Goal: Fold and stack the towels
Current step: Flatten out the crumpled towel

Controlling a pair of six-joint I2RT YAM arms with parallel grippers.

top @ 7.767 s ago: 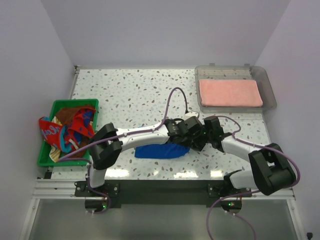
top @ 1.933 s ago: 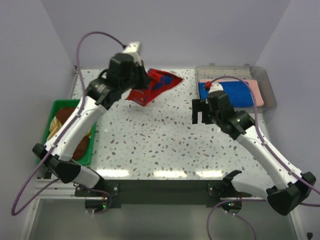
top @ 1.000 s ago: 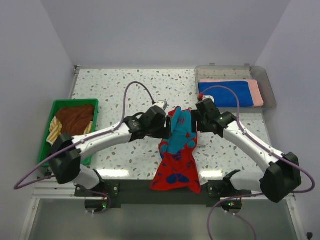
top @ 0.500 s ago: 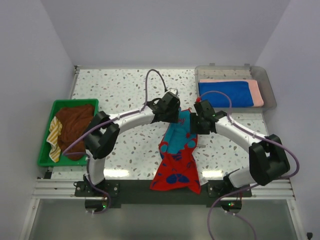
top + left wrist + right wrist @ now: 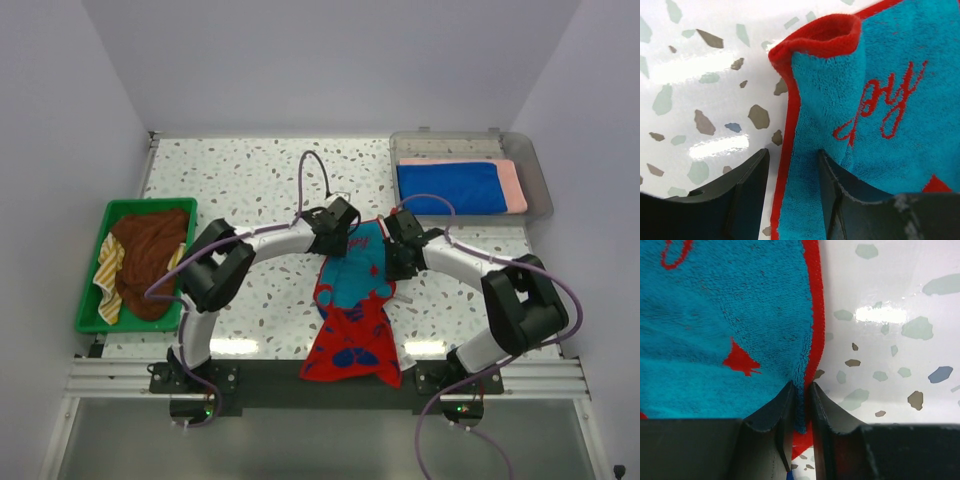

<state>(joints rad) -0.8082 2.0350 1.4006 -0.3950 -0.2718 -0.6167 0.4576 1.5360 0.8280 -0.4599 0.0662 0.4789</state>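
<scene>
Your patterned towel (image 5: pixel 354 305) lies rumpled at the middle of the table (image 5: pixel 250 180). Its teal end is between the grippers and its red end runs toward 6 o'clock, over the near edge.

Your left gripper (image 5: pixel 792 155) sits at the towel's 11 o'clock corner. Its jaws are apart, straddling the red hem, with one finger resting on the teal pile and nothing pinched.

Your right gripper (image 5: pixel 801 390) is at the towel's 2 o'clock edge, clenched on a thin fold of the hem.

At 1 o'clock, the royal blue towel (image 5: pixel 447 187) lies folded on the salmon pink towel (image 5: pixel 513 185) in the clear tray (image 5: pixel 537 170). At 9 o'clock, the green basket (image 5: pixel 150 204) holds the brown towel (image 5: pixel 148 255) with the striped towel (image 5: pixel 107 272) beside it, both unfolded.
</scene>
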